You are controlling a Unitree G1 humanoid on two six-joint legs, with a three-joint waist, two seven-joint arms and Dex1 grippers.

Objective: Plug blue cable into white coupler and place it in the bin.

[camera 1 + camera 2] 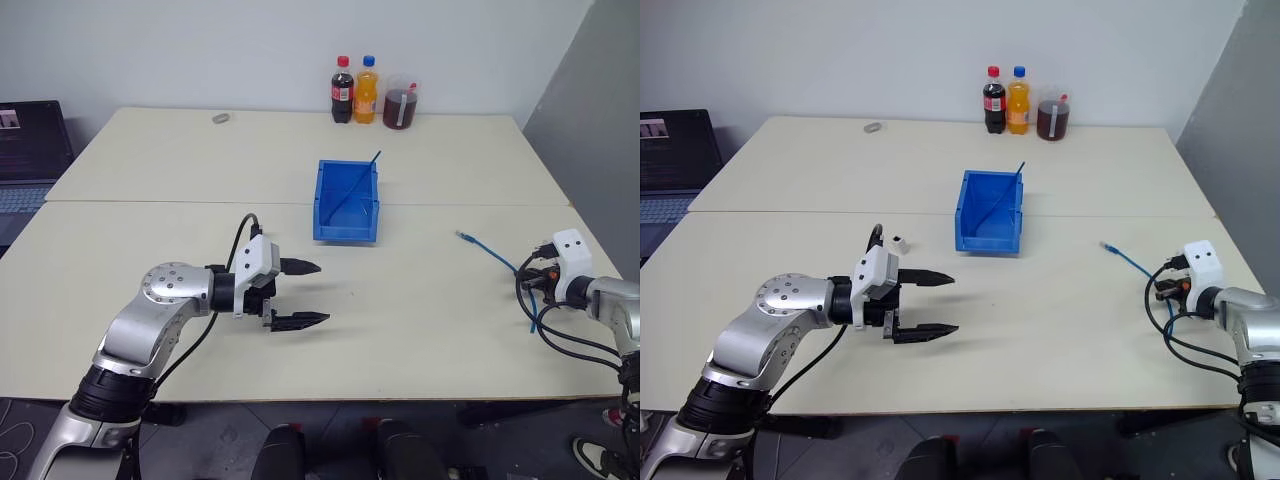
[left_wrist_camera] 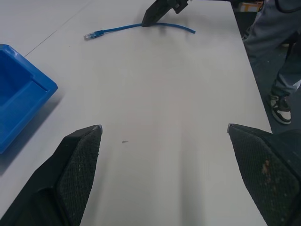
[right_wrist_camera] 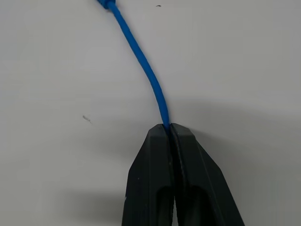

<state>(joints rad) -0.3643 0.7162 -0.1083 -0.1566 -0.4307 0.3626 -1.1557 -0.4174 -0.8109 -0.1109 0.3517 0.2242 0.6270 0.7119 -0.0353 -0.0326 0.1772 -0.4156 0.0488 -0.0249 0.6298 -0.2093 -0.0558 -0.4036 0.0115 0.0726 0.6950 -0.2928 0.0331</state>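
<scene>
Blue cable in R jaws; bottle labels unreadable

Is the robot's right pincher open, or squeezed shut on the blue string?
Shut. The right gripper's two black fingers press together on the thin light-blue cable, which runs out from their tips.

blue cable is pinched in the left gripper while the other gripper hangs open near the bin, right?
Wrong arm: the right gripper is shut on the blue cable, as the right wrist view shows. The left gripper is the one hanging open near the bin.
</scene>
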